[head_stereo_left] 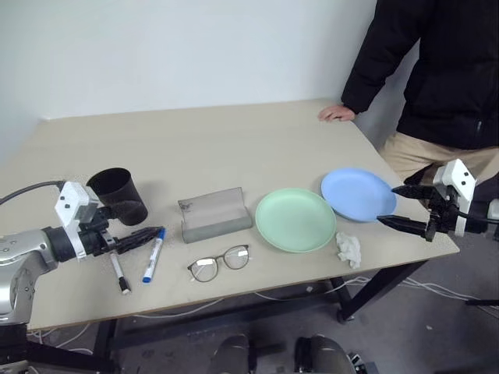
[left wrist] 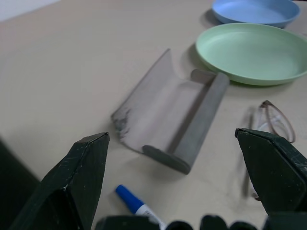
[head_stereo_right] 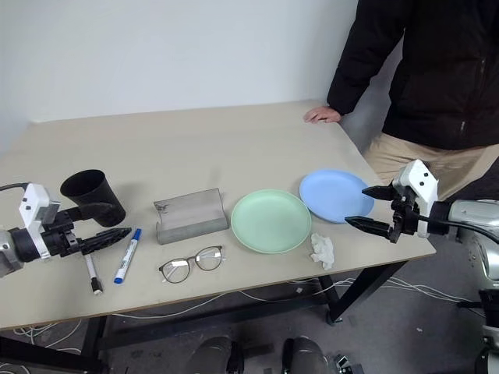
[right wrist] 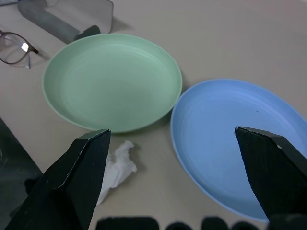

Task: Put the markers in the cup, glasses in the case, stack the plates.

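Markers first, by my read: left end effector (head_stereo_left: 144,236) hangs released just left of the blue-capped marker (head_stereo_left: 153,254), thinner black-ended marker (head_stereo_left: 118,273) beside it. Advice: pinch one barrel mid-length, tip it upright, drop into the black cup (head_stereo_left: 118,195) just behind. Right end effector (head_stereo_right: 366,207) released too, empty, at the near-right rim of the blue plate (head_stereo_right: 336,194), which touches the mint plate (head_stereo_right: 270,220). Glasses (head_stereo_left: 219,262) lie near the open grey case (head_stereo_left: 214,213) on the worktop (head_stereo_left: 234,140).
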